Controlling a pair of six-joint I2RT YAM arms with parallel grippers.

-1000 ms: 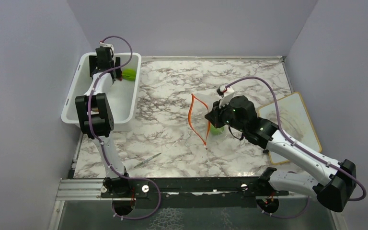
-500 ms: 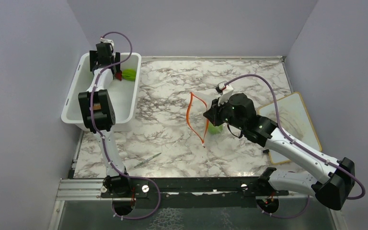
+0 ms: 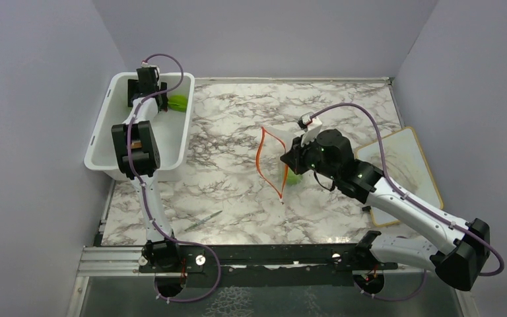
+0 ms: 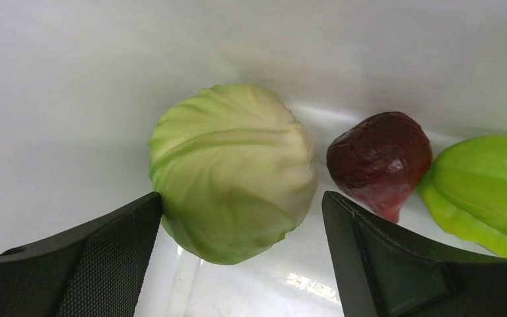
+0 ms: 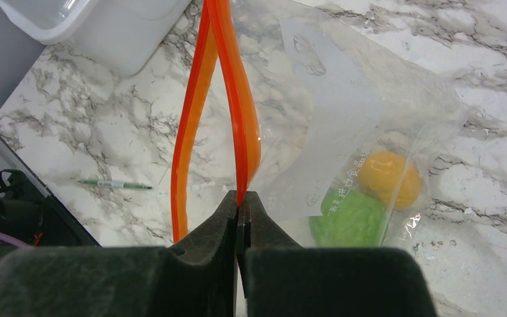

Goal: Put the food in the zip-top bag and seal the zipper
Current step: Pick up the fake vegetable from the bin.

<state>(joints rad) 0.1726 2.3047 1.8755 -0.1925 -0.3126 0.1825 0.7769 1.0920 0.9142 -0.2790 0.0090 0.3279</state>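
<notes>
My left gripper [image 4: 241,254] is open inside the white tub [image 3: 109,105], its fingers on either side of a pale green cabbage ball [image 4: 232,170]. A dark red piece [image 4: 379,158] and a green fruit [image 4: 485,191] lie to the cabbage's right. My right gripper [image 5: 240,206] is shut on the orange-red zipper [image 5: 236,99] of the clear zip-top bag [image 5: 363,112], holding its mouth open. An orange piece [image 5: 389,178] and a green piece [image 5: 351,218] lie inside the bag. In the top view the bag's mouth [image 3: 267,162] stands open toward the left.
A green pen [image 3: 203,220] lies on the marble table near the front left. A white board [image 3: 403,172] lies at the right, under my right arm. The tub stands against the left wall.
My left arm has reached lower into the tub. The right gripper has barely moved.
</notes>
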